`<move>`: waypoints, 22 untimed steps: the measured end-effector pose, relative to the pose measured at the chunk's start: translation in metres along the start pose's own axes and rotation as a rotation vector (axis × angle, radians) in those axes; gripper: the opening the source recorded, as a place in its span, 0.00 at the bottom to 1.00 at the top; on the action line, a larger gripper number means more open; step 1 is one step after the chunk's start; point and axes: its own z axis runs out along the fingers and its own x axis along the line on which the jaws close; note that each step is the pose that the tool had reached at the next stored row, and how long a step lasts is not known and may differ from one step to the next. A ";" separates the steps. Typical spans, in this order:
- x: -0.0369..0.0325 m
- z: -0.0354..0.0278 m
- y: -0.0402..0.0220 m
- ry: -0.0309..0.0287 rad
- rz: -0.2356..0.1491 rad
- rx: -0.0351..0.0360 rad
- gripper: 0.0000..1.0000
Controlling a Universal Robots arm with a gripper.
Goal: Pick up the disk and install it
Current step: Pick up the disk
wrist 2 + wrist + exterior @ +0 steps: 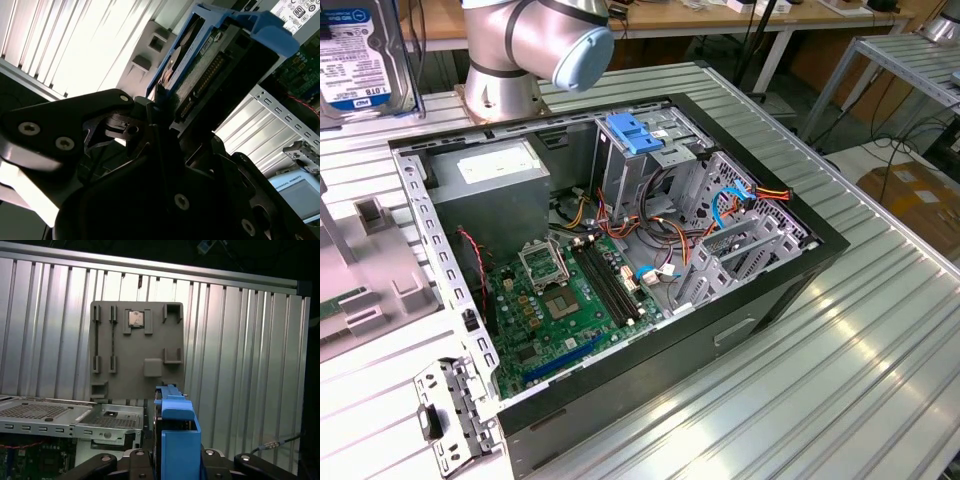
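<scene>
The disk (pixel 355 55), silver with a white label and a blue band, hangs above the table at the exterior view's far left, beyond the open computer case (pixel 620 270). In both wrist views its blue carrier frame (pixel 177 435) runs along its edge, and the connector side (pixel 210 75) shows in the second wrist view. My gripper (pixel 175 462) is shut on the disk, with a black finger (pixel 132 462) pressed against each flat side. The disk is lifted clear of the grey fixture plate (pixel 137 350) behind it.
Inside the case are a metal drive cage with a blue latch (pixel 635 135), a grey power-supply box (pixel 495 165), a green motherboard (pixel 570 300) and loose cables (pixel 720 215). A metal bracket (pixel 450 415) lies by the case's near corner. The arm's base (pixel 520 50) stands behind the case.
</scene>
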 end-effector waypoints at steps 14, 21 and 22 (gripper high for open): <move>0.0040 -0.0008 -0.0325 0.0000 0.000 -0.0002 0.36; 0.0057 -0.0011 -0.0470 -0.0001 0.000 -0.0003 0.36; 0.0059 -0.0012 -0.0492 -0.0001 0.000 -0.0004 0.36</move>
